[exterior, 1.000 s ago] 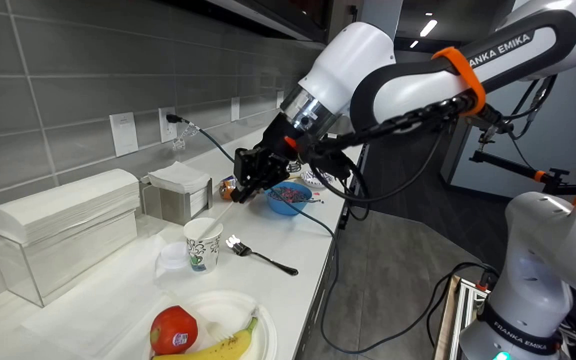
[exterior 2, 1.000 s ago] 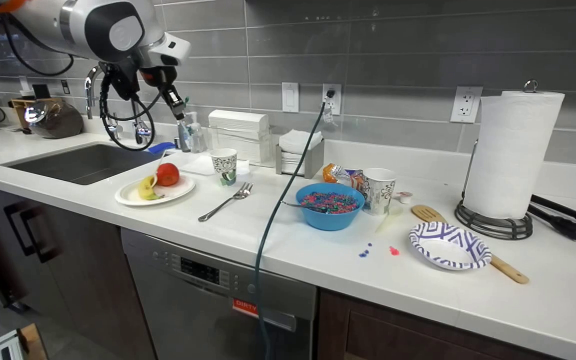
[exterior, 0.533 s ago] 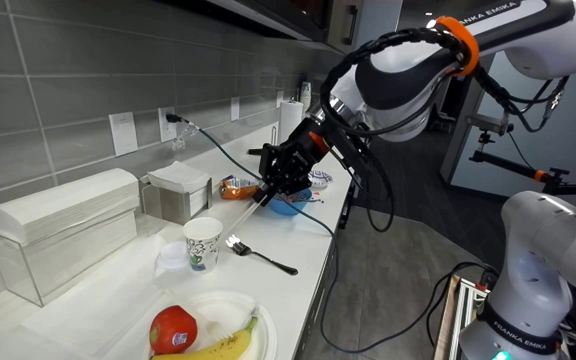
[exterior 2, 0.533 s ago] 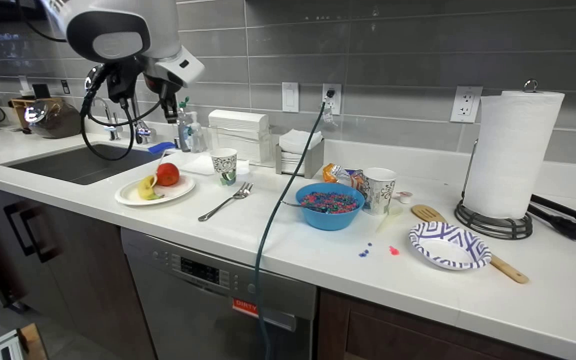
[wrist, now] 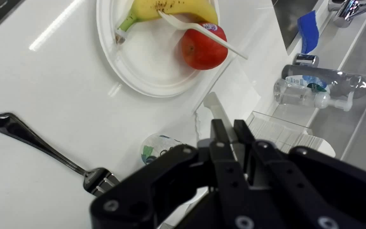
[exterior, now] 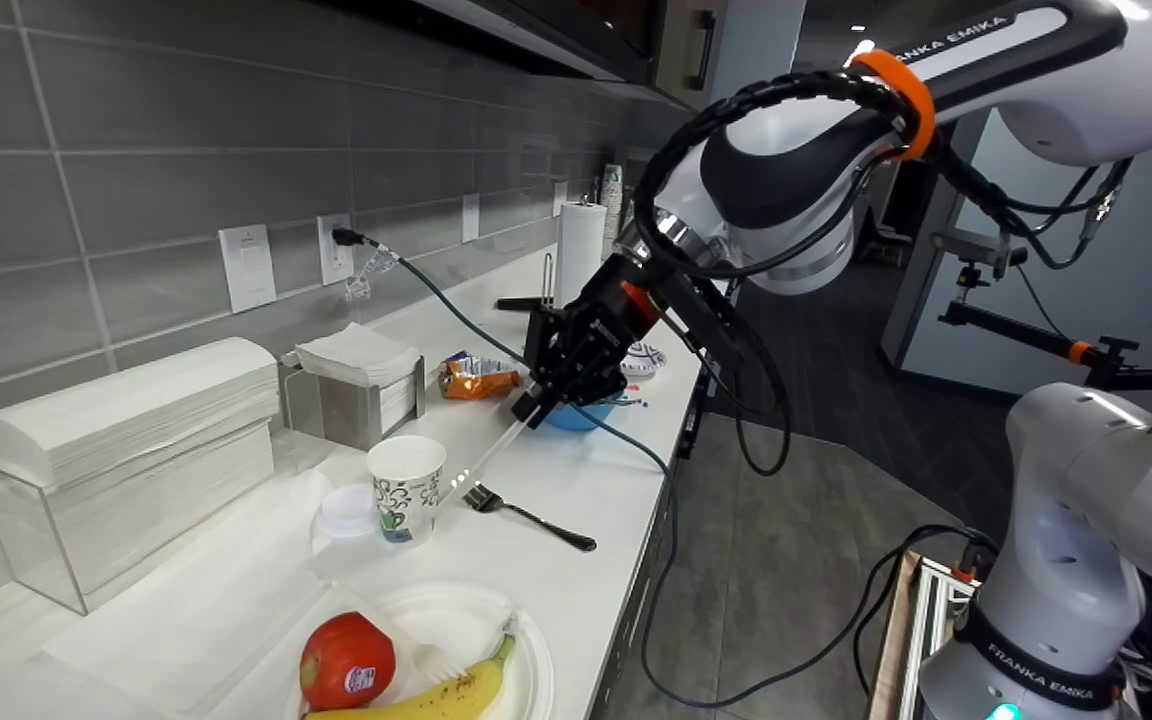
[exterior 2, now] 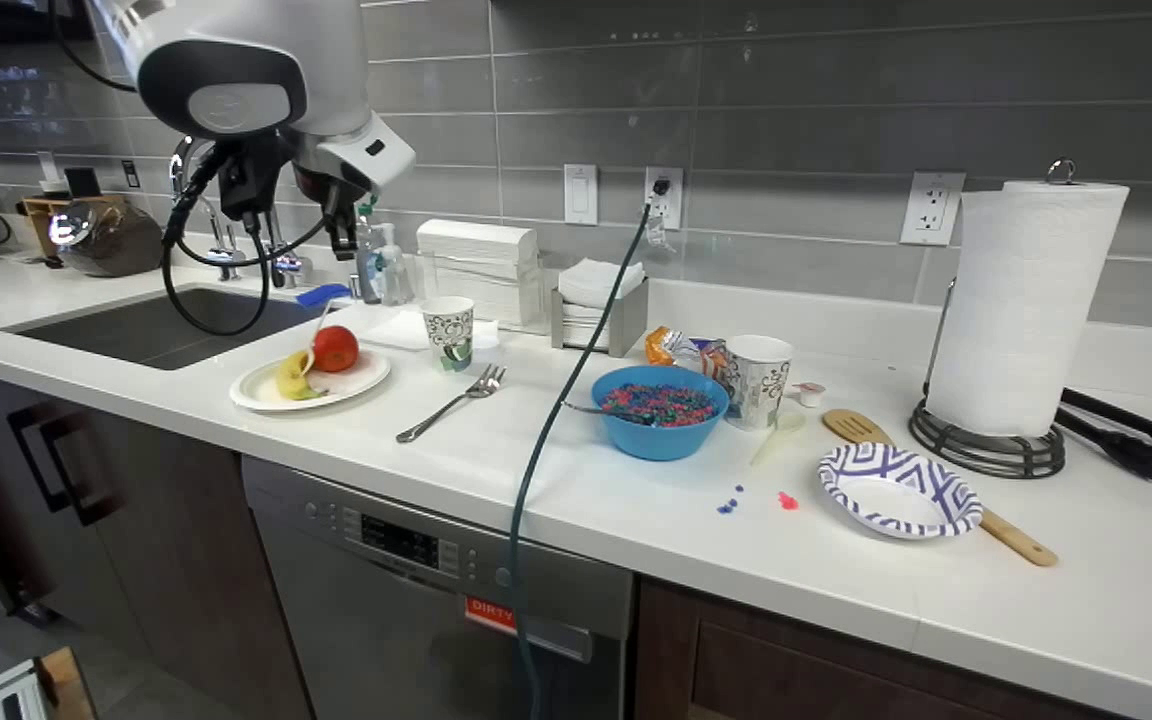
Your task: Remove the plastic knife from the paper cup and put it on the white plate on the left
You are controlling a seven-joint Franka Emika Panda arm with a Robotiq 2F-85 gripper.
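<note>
My gripper [exterior: 530,406] is shut on the plastic knife [exterior: 496,447], a thin pale strip that slants down from the fingertips. In the wrist view the jaws [wrist: 229,127] pinch the knife [wrist: 218,109], whose broad end points toward the plate. The paper cup [exterior: 404,505], white with dark swirls, stands upright; the knife's lower end appears outside it, by its side. The cup also shows in an exterior view [exterior 2: 449,335] and partly behind the jaws in the wrist view [wrist: 156,146]. The white plate [wrist: 157,89] bears a banana, a red apple and a pale plastic fork.
A dark metal fork [exterior: 526,518] lies beside the cup. Napkin holders [exterior: 346,400] stand by the wall. A blue bowl [exterior 2: 661,440], another printed cup [exterior 2: 759,385] and a hanging cable [exterior: 626,438] are farther along. Soap bottles [wrist: 307,92] stand near the sink [exterior 2: 176,330].
The knife's lower end was in the cup's mouth a second ago and is now outside it. My gripper has moved right in that exterior view and lately dipped slightly, still holding the knife.
</note>
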